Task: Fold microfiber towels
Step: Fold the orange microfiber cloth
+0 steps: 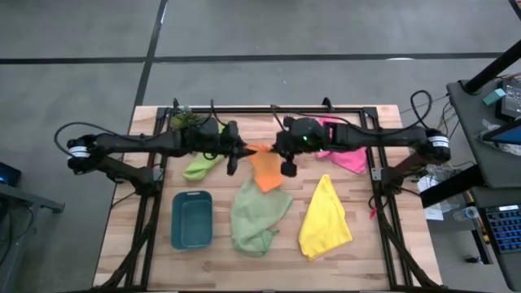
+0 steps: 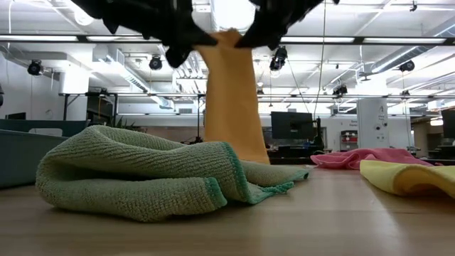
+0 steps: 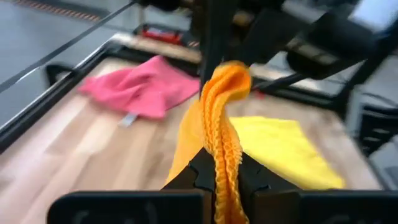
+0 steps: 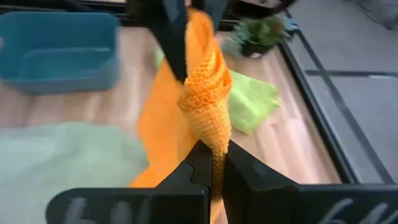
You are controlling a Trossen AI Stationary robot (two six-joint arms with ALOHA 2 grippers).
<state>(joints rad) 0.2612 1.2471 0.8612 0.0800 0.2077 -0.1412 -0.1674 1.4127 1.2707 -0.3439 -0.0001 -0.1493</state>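
The orange towel [image 1: 265,169] hangs over the table's middle between my two grippers. Its top is bunched, and its lower end [image 2: 245,149] comes down behind the pale sage green towel [image 1: 259,213]. My left gripper [image 1: 238,155] is shut on it from the left, and my right gripper [image 1: 286,163] is shut on it from the right. Lying flat on the table are the lime green towel [image 1: 202,165] at the far left, the pink towel [image 1: 348,155] at the far right and the yellow towel [image 1: 326,218] at the near right. My left gripper [image 3: 221,177] pinches a gathered, ridged bunch of the orange towel's top edge [image 3: 222,146] between its two fingers. It comes in from the table's left, slanting slightly down. The cloth hangs below it. My right gripper [image 4: 211,168] pinches another gathered bunch of the same top edge [image 4: 210,134] between its two fingers. It comes in from the table's right, slanting down. The short stretch of cloth between the two grippers is crumpled, not taut.
A teal tray [image 1: 192,220] stands at the near left, beside the sage towel. A small potted plant [image 1: 186,120] stands at the far left corner. Bare wood [image 1: 391,244] shows along the near edge and at the near right.
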